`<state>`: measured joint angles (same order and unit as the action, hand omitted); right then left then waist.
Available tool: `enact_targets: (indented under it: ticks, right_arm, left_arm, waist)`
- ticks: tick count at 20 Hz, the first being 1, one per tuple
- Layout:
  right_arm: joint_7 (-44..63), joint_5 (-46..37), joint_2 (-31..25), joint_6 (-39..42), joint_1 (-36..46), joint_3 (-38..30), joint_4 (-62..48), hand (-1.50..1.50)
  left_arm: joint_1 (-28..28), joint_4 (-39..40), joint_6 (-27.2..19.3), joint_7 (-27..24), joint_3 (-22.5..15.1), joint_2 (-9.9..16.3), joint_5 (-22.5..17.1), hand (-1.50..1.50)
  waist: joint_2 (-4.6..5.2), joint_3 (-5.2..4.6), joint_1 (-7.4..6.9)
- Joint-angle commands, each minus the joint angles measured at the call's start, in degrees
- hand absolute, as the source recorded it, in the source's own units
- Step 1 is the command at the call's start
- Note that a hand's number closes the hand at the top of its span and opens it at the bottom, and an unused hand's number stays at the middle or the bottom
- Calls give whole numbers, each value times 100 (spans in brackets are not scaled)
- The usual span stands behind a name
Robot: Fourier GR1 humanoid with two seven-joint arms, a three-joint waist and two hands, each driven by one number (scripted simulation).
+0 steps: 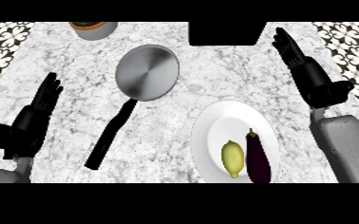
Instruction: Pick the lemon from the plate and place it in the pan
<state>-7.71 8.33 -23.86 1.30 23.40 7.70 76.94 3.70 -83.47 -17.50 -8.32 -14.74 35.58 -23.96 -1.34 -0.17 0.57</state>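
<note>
Lemon (232,158) is seen lying on the white plate (210,128) at lower right, just beside an eggplant (257,159). The pan (147,72) is set upper centre. Left hand (32,118) and right hand (308,73) are held at the edges, fingers straight, nothing held.

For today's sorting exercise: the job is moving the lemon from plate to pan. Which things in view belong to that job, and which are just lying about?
Belongs to the job:
lemon
plate
pan

Just lying about:
eggplant, beside the lemon on the plate
pot at the far edge
</note>
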Motion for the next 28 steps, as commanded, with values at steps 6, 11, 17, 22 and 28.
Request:
enact_targets:
  ticks: [6,11,17,22,28]
  right_arm:
    - [-2047,354,1655,-1940,-1239,-800,1920,-150]
    - [-2269,789,2339,-3075,-3085,-1359,1462,-150]
    - [-3764,-329,2330,-3222,-5588,-776,1575,-150]
    - [-3960,-915,2159,-3382,-6723,-182,2124,-150]
    - [-2866,-2295,1792,-3748,-7364,861,3290,-150]
  left_arm:
    - [-447,179,-413,425,-168,274,507,0]
    - [-657,134,-477,541,-302,71,440,0]
    - [-630,-295,-579,739,-575,36,706,0]
    - [-505,-336,-497,892,-687,-77,866,0]
    - [-699,-823,-665,1096,-892,-182,1193,0]
  waist:
    - [-38,75,510]
    - [33,86,746]
    - [83,18,323]
    - [127,11,76]
    - [138,9,-66]
